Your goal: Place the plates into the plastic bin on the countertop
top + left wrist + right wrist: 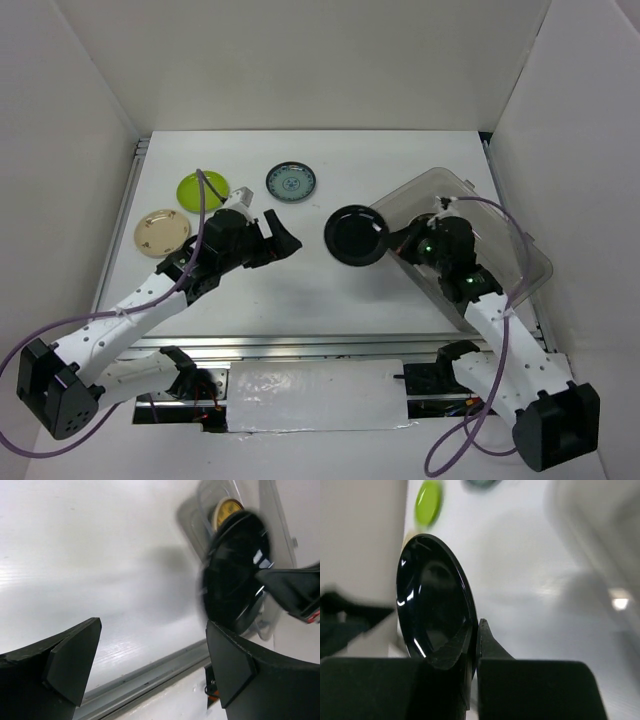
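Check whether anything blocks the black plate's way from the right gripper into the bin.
Nothing visible does. The black plate, pinched by the right gripper, sits just left of the plastic bin; the left gripper is apart, farther left.

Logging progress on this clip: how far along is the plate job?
Done: at least a mustard plate shows inside the bin. In hand: the right gripper pinches the black plate by the bin. Left: the lime plate, cream plate and blue-grey plate lie on the table; left gripper open, empty.
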